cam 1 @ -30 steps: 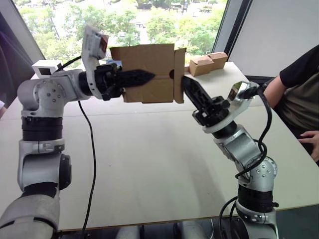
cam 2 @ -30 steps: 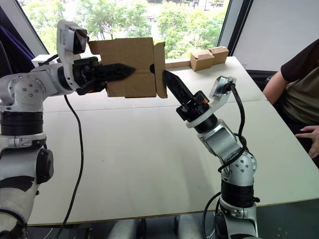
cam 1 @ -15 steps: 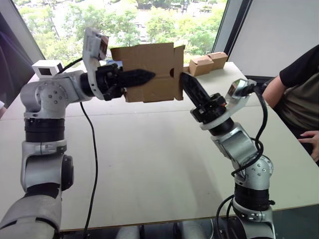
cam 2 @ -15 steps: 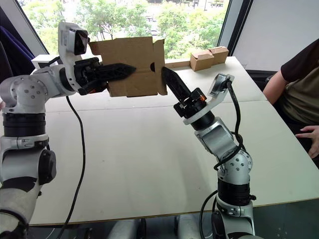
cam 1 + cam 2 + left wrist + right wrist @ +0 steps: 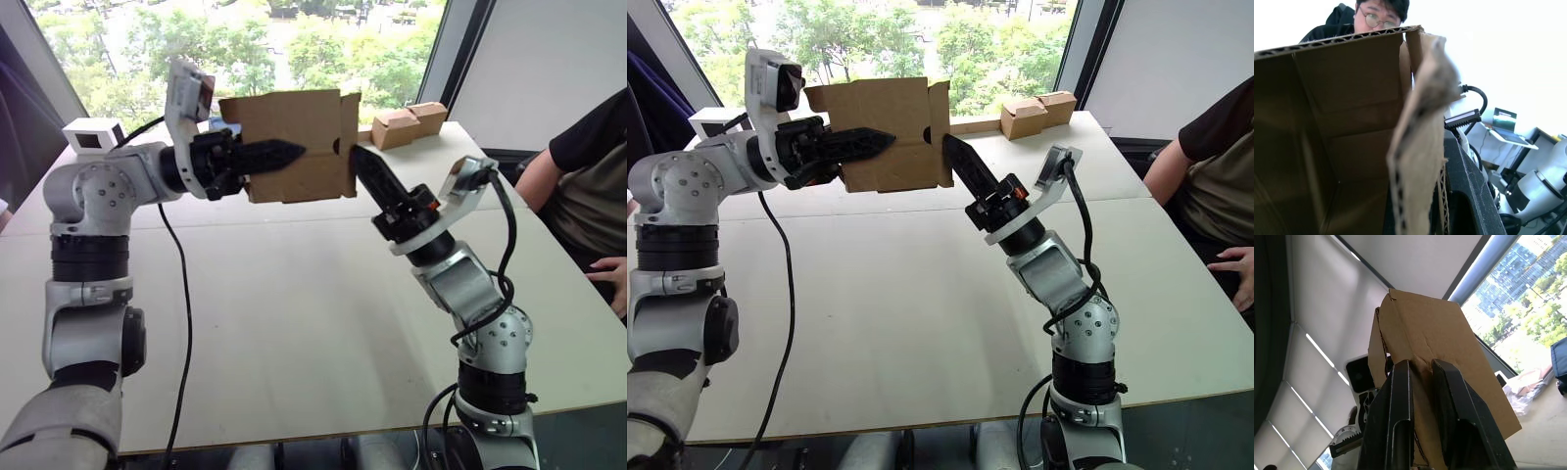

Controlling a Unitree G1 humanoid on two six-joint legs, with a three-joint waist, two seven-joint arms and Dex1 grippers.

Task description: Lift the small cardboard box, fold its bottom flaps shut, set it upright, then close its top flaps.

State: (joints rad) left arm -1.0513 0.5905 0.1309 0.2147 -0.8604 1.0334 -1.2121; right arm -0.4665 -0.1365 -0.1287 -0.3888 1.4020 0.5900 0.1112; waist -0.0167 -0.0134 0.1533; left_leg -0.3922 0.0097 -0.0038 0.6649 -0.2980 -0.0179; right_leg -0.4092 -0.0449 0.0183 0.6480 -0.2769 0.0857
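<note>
1. Mid-air stage: the small cardboard box (image 5: 294, 145) hangs well above the surface (image 5: 294, 323), near the window, carried between both arms. Lift = done.
2. Left hand (image 5: 284, 153) lies across the box's near wall. Wrist view shows a black finger (image 5: 1464, 186) outside a cardboard panel w/ the hollow interior beyond, so it looks pinched on that panel, though the second finger is hidden.
3. Right hand (image 5: 955, 155) comes up from below at the box's right end. Its two fingers (image 5: 1400, 411) sit close together w/ a narrow gap, tips against the bottom flaps (image 5: 349, 147); whether they pinch cardboard or just press on it, can't tell.
4. Flap status: one panel at the right end stands edge-on, still sticking out past the wall, notch visible at its edge. Judged: bottom fold is in progress, not shut.
5. Left wrist view looks into an open box, so the top flaps aren't closed either, as far as visible.
6. Remaining, by judgement: finish bottom fold, set box upright on the surface, close top.
7. Background: pair of joined closed boxes (image 5: 409, 125) at far edge; a seated person (image 5: 588, 186) at right, uninvolved.
</note>
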